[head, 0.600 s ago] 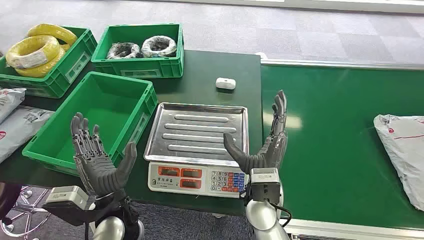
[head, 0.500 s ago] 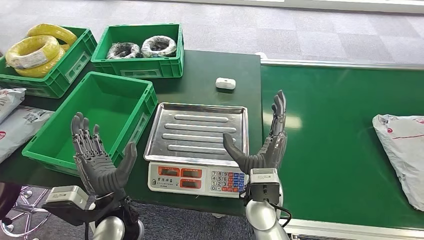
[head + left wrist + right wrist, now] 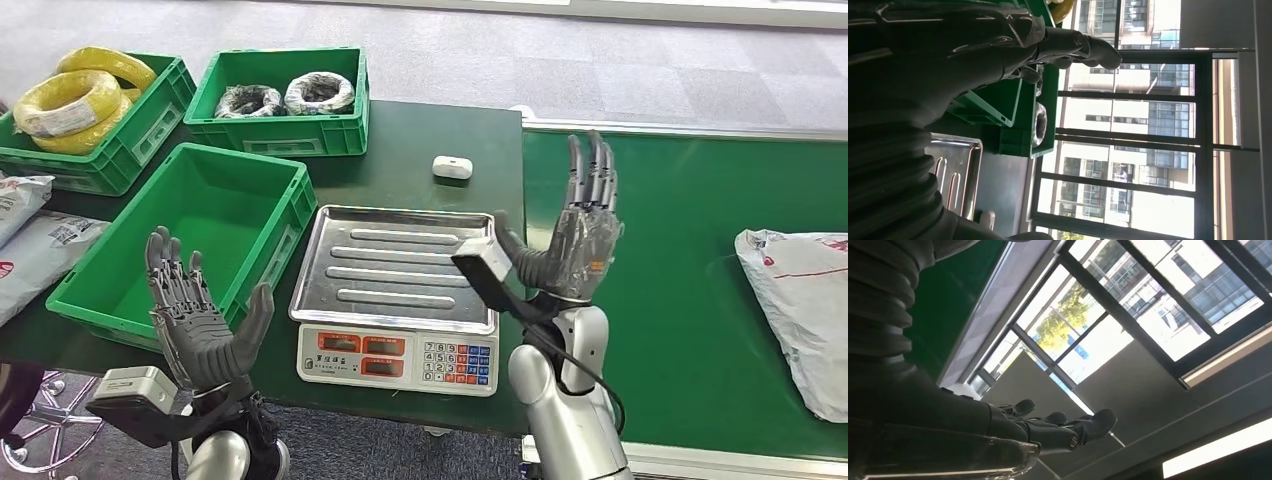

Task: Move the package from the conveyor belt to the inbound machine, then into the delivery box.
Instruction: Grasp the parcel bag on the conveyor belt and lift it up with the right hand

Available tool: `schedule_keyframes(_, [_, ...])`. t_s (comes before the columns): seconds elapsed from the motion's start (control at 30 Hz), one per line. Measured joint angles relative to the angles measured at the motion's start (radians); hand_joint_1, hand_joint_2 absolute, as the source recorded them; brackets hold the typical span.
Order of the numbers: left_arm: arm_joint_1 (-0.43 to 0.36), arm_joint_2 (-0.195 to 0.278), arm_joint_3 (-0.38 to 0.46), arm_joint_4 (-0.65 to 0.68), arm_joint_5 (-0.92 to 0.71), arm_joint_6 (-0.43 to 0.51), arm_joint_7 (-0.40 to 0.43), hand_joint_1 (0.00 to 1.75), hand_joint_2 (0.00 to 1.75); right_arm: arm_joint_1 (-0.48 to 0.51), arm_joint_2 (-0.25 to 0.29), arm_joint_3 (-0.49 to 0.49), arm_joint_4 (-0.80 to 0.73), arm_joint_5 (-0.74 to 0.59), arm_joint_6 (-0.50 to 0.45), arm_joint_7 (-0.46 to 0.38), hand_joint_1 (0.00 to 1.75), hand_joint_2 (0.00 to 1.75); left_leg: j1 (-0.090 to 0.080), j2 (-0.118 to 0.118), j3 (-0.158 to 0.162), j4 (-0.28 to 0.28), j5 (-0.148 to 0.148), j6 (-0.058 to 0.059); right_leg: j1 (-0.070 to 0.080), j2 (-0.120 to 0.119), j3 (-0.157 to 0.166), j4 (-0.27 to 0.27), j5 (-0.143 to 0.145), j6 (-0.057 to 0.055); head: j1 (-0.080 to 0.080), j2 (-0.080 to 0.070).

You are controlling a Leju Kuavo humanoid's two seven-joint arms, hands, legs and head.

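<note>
A grey plastic-wrapped package [image 3: 795,310] lies on the green conveyor belt [image 3: 660,250] at the far right. The scale with a steel pan [image 3: 400,265] and a keypad front [image 3: 398,357] stands mid-table. An empty green box [image 3: 190,225] sits left of the scale. My right hand [image 3: 580,235] is raised over the belt's left edge beside the pan, fingers spread and upright, holding nothing; its fingers [image 3: 1058,427] are extended in the right wrist view. My left hand [image 3: 200,320] is raised at the front left, palm open and empty; its fingers [image 3: 1068,47] are extended in the left wrist view.
Two green crates stand at the back: one with yellow cable coils [image 3: 75,100], one with black coils [image 3: 285,95]. A small white device [image 3: 451,167] lies behind the scale. More grey packages [image 3: 30,250] lie at the far left. A metal rail [image 3: 680,128] edges the belt.
My right hand has moved forward and right, turning its palm toward the belt. The package has drifted slightly left on the belt. My left hand has stayed in place.
</note>
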Motion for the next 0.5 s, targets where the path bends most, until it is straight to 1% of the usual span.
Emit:
schedule_keyframes(0.1, [0.003,-0.001,0.006,0.004,0.008,-0.012,0.000,0.00,1.75,-0.093,-0.060,-0.073,0.086,0.096,0.035,0.073,0.00,1.75,0.000,0.000,0.000,0.000,0.000,0.000,0.000,0.000,0.000,0.000,0.000,0.000,0.000,0.000])
schedule_keyframes(0.2, [0.018,-0.001,0.029,0.004,0.017,-0.033,0.000,0.00,1.75,-0.205,-0.152,-0.148,0.222,0.168,0.052,0.125,0.00,1.75,0.000,-0.003,0.000,0.001,0.000,0.000,0.000,-0.002,0.001,0.000,0.000,0.000,0.000,0.000])
schedule_keyframes(0.3, [0.035,-0.002,0.052,0.004,0.021,-0.053,0.000,0.00,1.75,-0.305,-0.254,-0.210,0.375,0.213,0.052,0.150,0.00,1.75,0.000,-0.005,0.000,0.001,0.000,0.000,-0.001,-0.003,0.001,0.000,0.000,0.000,0.000,0.000])
schedule_keyframes(0.4, [0.043,-0.003,0.070,0.004,0.022,-0.064,0.000,0.00,1.75,-0.377,-0.341,-0.251,0.512,0.251,0.060,0.184,0.00,1.75,0.000,-0.005,0.000,0.001,0.000,0.000,-0.001,-0.003,0.001,0.000,0.000,0.001,0.000,0.000])
schedule_keyframes(0.5, [0.045,-0.005,0.082,0.004,0.023,-0.072,0.000,0.00,1.75,-0.426,-0.408,-0.271,0.620,0.287,0.074,0.222,0.00,1.75,0.000,-0.005,-0.001,0.001,0.000,0.000,-0.001,-0.003,0.000,0.000,0.000,0.001,0.000,0.000])
